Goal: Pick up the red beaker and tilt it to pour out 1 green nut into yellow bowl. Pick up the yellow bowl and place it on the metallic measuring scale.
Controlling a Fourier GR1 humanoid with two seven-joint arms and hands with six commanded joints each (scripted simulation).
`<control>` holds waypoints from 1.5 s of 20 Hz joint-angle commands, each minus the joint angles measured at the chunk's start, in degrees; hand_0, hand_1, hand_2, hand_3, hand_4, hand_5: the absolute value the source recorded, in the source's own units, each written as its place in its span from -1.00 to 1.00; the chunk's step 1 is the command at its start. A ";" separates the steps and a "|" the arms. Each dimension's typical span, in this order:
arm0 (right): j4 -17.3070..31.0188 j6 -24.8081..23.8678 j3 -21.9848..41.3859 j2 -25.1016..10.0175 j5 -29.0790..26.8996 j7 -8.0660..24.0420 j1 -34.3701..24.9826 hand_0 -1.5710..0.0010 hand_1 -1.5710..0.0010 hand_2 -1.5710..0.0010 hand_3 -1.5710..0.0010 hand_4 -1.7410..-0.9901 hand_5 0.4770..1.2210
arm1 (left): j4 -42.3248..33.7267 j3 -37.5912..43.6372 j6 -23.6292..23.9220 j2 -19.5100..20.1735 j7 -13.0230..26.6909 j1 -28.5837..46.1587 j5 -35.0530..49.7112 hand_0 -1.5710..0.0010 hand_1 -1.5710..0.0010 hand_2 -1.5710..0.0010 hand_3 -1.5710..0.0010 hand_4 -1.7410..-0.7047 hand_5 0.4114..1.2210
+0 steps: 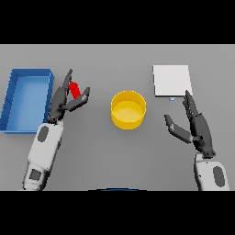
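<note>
Risk of a slipped grasp: the red beaker is seen only as a small patch between the fingers and thumb of the left hand; if the fingers are closed off-centre, the beaker could be knocked over or squeezed out sideways.
Risk of a spill: more than one green nut could be tipped out if the beaker is tilted too far or too fast; no nut can be made out from here.
Risk of a missed pour: the yellow bowl is set apart from the left hand, toward the right hand's side; a tilt begun before the beaker is carried over the rim would drop the nut on the grey table.
Left hand state: spread open around the beaker, fingers behind it and thumb in front; a closed grip is not shown.
Right hand state: open, fingers straight, nothing held, idle.
Beaker look: bright red, small, upright as far as can be told, mostly hidden by the fingers.
Bowl look: yellow, round, apparently empty, roughly midway between the two hands.
Metallic measuring scale: a pale square plate just beyond the right hand's fingertips, nothing on it.
Blue bin: an open tray just outside the left hand, not needed for the task.
</note>
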 commanded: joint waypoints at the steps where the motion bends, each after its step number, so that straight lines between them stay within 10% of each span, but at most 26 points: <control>1: 0.37 -0.22 -0.02 0.17 0.13 0.54 -0.40 1.00 1.00 1.00 1.00 0.17 -0.55 | 0.87 0.06 0.16 -0.49 -0.62 -0.69 0.04 1.00 1.00 1.00 1.00 -0.09 -0.35; 5: 0.05 0.38 -0.64 -0.43 -0.74 -0.76 0.52 1.00 1.00 1.00 1.00 0.17 -0.54 | 4.01 1.52 1.62 -1.73 -3.22 -2.57 0.82 1.00 0.99 0.94 0.96 -0.24 -0.22; 10: -0.40 0.01 -0.52 -0.19 -0.62 0.34 0.05 1.00 1.00 1.00 1.00 0.20 -0.55 | 8.89 4.43 3.10 -3.14 -6.43 -5.29 2.76 -0.20 -0.17 -0.17 -0.06 -0.39 0.31; 14: 0.09 -0.51 -0.39 0.05 -0.03 0.61 -0.24 1.00 1.00 1.00 1.00 0.20 -0.53 | 10.59 4.19 3.39 -2.57 -9.08 -6.28 2.67 -0.67 -0.66 -0.66 -0.47 -0.72 0.72; 30: 0.26 -0.16 0.12 0.01 0.64 -1.51 0.09 1.00 1.00 1.00 1.00 0.22 -0.50 | -4.63 -3.48 2.97 0.65 1.96 -6.69 -5.88 -0.99 -0.99 -0.99 -0.98 -0.70 0.90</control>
